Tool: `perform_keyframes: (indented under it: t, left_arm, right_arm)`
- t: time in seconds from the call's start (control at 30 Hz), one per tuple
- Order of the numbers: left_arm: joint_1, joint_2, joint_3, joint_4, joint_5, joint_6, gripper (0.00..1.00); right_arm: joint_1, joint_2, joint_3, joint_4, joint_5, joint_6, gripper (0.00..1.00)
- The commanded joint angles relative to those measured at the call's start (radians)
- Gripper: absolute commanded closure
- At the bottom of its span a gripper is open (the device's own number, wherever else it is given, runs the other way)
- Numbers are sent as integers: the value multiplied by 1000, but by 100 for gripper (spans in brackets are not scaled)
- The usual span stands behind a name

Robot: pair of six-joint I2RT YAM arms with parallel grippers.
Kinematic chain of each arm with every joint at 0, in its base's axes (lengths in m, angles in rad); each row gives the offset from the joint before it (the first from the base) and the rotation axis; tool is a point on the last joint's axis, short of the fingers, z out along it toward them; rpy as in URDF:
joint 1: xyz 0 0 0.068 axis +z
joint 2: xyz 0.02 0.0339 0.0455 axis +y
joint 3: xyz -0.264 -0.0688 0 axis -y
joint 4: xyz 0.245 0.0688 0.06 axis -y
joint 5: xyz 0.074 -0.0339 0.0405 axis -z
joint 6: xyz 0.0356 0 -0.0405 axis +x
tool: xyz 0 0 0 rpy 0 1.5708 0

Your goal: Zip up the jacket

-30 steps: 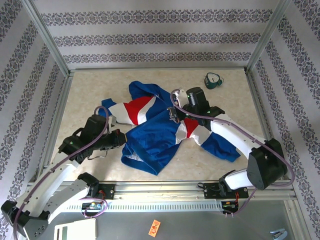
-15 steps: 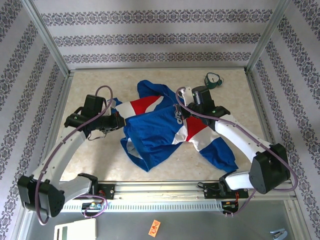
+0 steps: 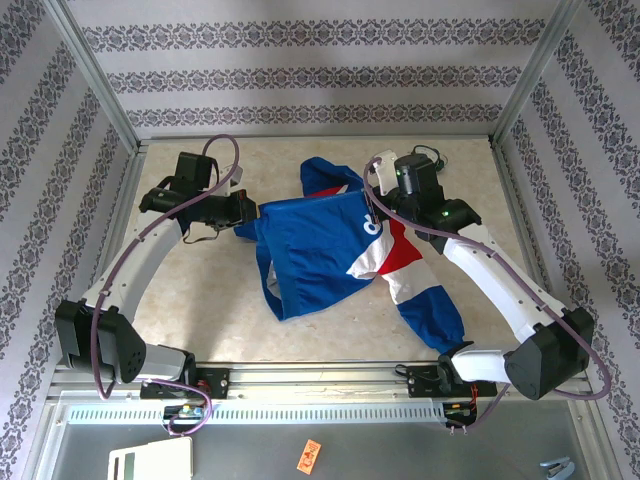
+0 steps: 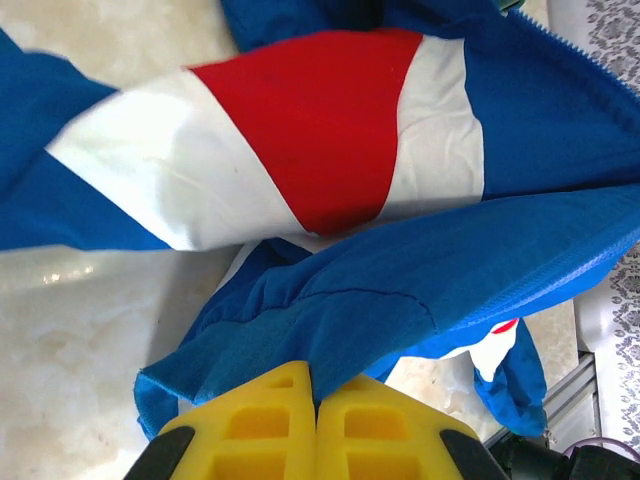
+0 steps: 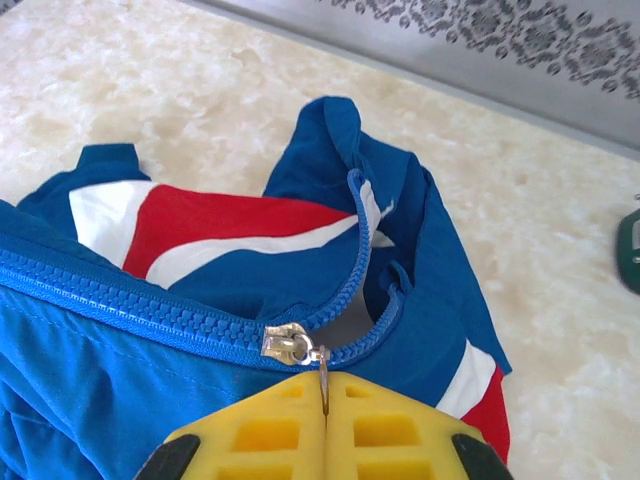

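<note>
The royal-blue jacket (image 3: 320, 250) with red and white panels hangs stretched between both arms above the table's far half. My left gripper (image 3: 248, 210) is shut on the jacket's blue hem edge (image 4: 300, 345), its yellow fingers (image 4: 275, 425) pinching the cloth. My right gripper (image 3: 372, 205) is shut on the zipper pull (image 5: 323, 385), a thin metal tab between the yellow pads. The silver slider (image 5: 287, 343) sits on the blue zipper teeth (image 5: 130, 300), which are closed to its left and split open toward the collar (image 5: 345, 215).
A small dark-green object (image 3: 428, 155) lies at the far right of the table, behind the right arm. The marble tabletop (image 3: 200, 300) is bordered by a metal frame and patterned walls. One sleeve (image 3: 435, 310) trails toward the near right.
Both arms have risen and moved toward the far side, pulling the jacket up and taut. The left gripper swung toward the far side with the hem; the right gripper drew the zipper pull along.
</note>
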Motion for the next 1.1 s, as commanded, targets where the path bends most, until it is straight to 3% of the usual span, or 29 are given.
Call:
perform_keyframes:
  t: [0.0, 0.27, 0.57, 1.07]
  left_arm:
    - [21, -12, 45, -48, 7, 58, 100]
    - [21, -184, -192, -66, 1, 19, 100]
    - [10, -444, -474, -14, 47, -125, 100]
    - [11, -589, -524, -75, 46, -149, 100]
  right_arm:
    - [40, -32, 49, -64, 82, -19, 100]
    - [39, 65, -29, -12, 8, 26, 100]
    - [16, 214, -22, 9, -62, 36, 100]
    - [-49, 387, 126, -5, -52, 10, 100]
